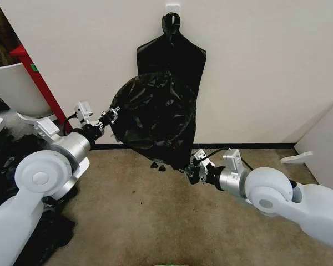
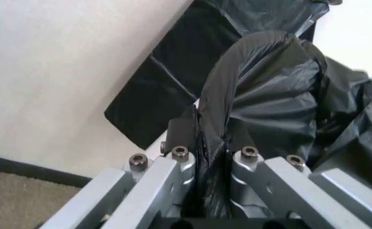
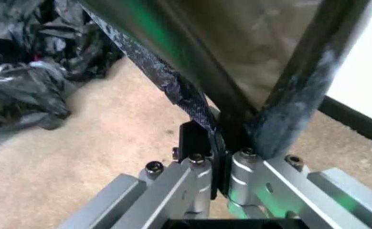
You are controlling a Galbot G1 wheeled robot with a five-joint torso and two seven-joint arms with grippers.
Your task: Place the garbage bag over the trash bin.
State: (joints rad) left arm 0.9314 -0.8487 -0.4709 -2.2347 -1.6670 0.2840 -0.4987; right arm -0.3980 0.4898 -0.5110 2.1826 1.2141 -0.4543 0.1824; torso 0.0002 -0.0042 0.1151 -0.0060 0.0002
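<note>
Pinching the garbage bag (image 1: 153, 113) between them, left gripper (image 1: 113, 114) and right gripper (image 1: 190, 168) fingers clamp opposite rim edges.

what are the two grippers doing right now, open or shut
Left gripper: shut on the garbage bag, at its upper left edge.
Right gripper: shut on the same bag, at its lower right edge.

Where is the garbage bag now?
In the head view, the garbage bag hangs stretched between the left gripper and right gripper, before the wall.
</note>
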